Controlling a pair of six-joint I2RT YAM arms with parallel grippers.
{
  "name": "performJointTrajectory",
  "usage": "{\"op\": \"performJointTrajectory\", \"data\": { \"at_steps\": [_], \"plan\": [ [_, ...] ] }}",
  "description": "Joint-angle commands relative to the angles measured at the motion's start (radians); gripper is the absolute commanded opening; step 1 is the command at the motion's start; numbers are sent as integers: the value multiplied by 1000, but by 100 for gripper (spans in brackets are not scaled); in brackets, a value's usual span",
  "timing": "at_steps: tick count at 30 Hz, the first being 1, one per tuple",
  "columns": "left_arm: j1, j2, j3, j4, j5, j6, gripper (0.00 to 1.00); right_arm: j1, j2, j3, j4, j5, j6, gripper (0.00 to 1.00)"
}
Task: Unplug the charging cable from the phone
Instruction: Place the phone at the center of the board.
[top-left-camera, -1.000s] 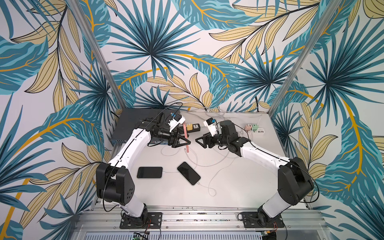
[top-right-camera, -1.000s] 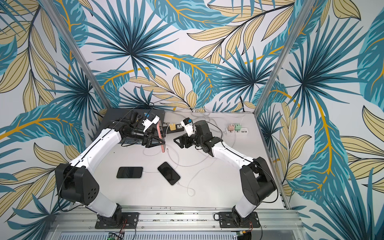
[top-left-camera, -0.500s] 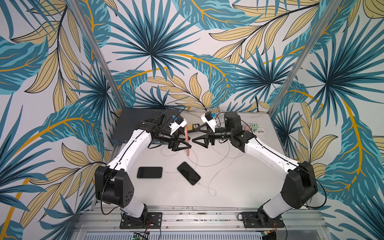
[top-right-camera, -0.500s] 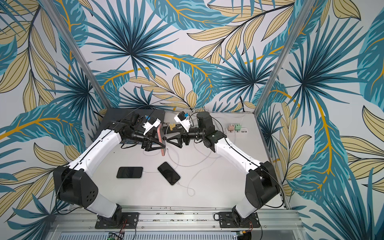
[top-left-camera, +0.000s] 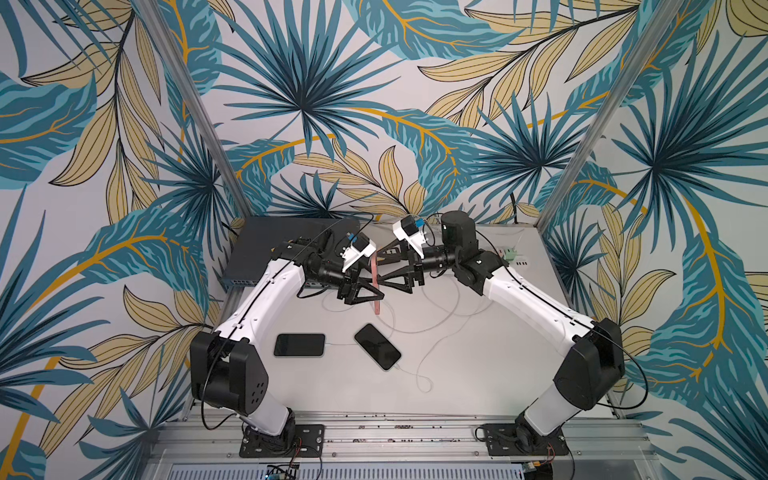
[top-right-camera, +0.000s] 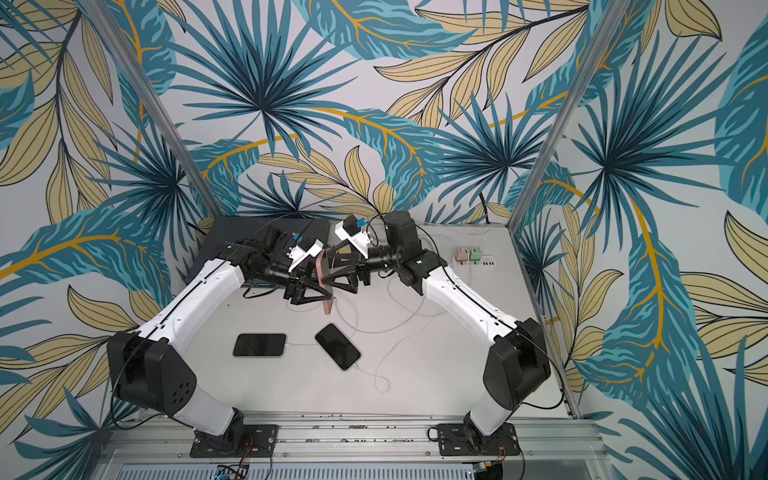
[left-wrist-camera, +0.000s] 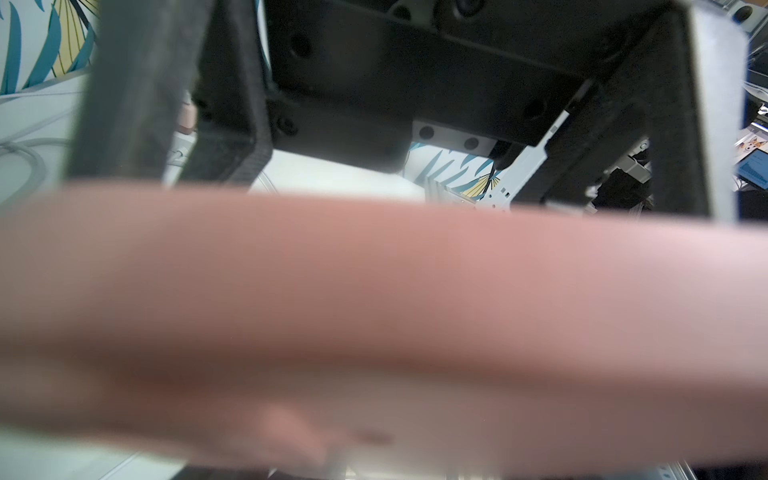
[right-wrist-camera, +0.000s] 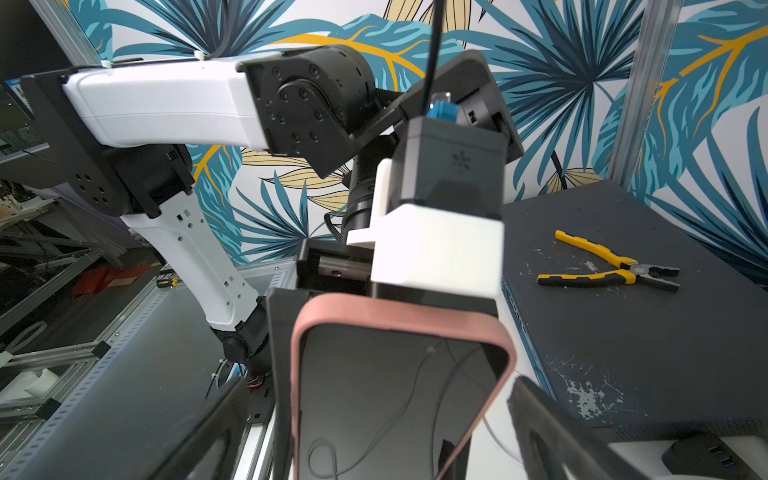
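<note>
- The pink-cased phone (top-left-camera: 375, 274) stands on edge, up off the table (top-left-camera: 478, 374), a little toward 12 o'clock from the table's middle in both top views; its dark screen (right-wrist-camera: 395, 395) faces the right wrist camera.
- The pictures do not show whether a cable sits in its lower end.
- The left claw (top-left-camera: 374, 286) is clamped on the phone's side edges, holding it in the air; in the left wrist view the case is only a pink blur (left-wrist-camera: 374, 311).
- The right claw (top-left-camera: 380, 270) stands wide, one finger (right-wrist-camera: 199, 436) on each side of the phone's upper part, with a slim gap to the case edge.
- White cables (top-left-camera: 436, 307) loop on the table under both claws.
- Two black phones lie flat toward 6 o'clock, one (top-left-camera: 299, 345) level, the other (top-left-camera: 377, 347) angled, each with a white cable at one end.
- A black box (top-left-camera: 266, 245) fills the 10 o'clock corner; yellow-handled pliers (right-wrist-camera: 611, 270) lie on it.
- A power strip with pink and green plugs (top-right-camera: 469, 255) sits at 2 o'clock.
</note>
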Motion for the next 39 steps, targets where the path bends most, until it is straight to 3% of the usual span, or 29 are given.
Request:
{"op": "performJointTrajectory", "data": {
  "at_steps": [1, 10, 19, 21, 25, 26, 32, 39],
  "plan": [
    [-5, -41, 6, -7, 31, 20, 37, 14, 21, 24, -23, 4, -3, 100],
    [-7, -50, 5, -8, 15, 23, 37, 29, 58, 50, -24, 32, 32, 99],
    [-10, -59, -4, -2, 8, 26, 38, 31, 65, 43, -17, 19, 43, 73],
    [-10, -61, -12, 4, 1, 29, 46, 31, 60, 37, -17, 2, 31, 65],
    [-11, -84, -58, 68, -60, 3, 96, 31, 29, 7, -10, 12, 24, 51],
    [-11, -93, -75, 93, -79, -11, 99, 30, 20, -4, -5, 22, 33, 50],
    [24, -118, -118, 132, -128, -31, 100, 8, 5, 1, -120, 178, 122, 46],
    [112, -121, -116, 96, -109, -52, 100, -35, 87, 12, -430, 527, 216, 47]
  ]
}}
